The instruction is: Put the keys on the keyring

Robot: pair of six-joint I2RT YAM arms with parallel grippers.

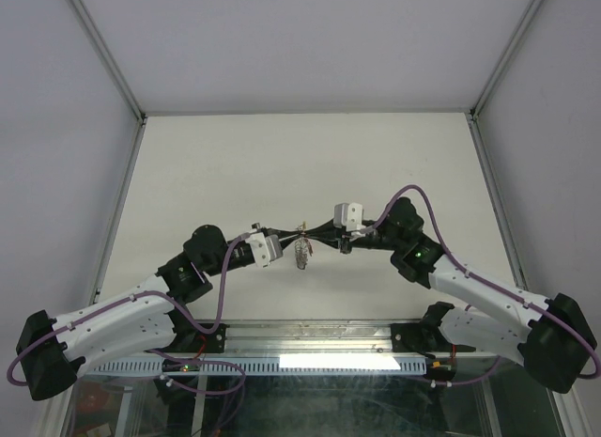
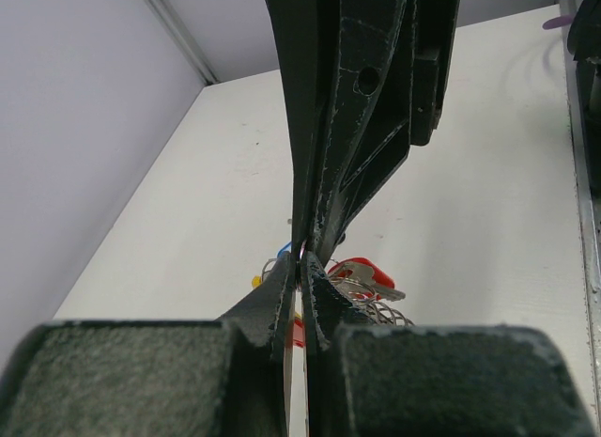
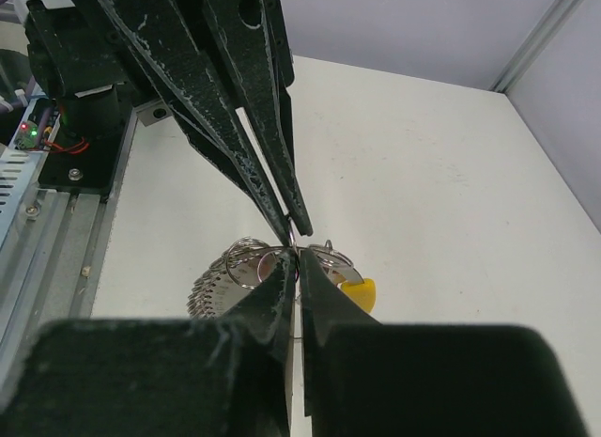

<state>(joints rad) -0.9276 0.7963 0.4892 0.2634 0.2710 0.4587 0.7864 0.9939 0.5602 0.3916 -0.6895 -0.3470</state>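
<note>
Tip to tip over the table (image 1: 235, 164), and the bunch is off the surface!

Left arm (image 1: 122, 319) and right arm (image 1: 488, 301) reach in from either side and their fingers meet nose to nose. The left gripper (image 2: 299, 270) is pinched down to a sliver, and the right gripper (image 3: 295, 266) is just as narrow; each seems to nip the keyring (image 3: 358, 291) by its thin wire, with the yellow section just beyond the right fingertips. The keys (image 2: 364, 273) hang in a cluster right under the meeting tips, a red tag beside the left fingers and a blue one peeking out behind them.
</note>
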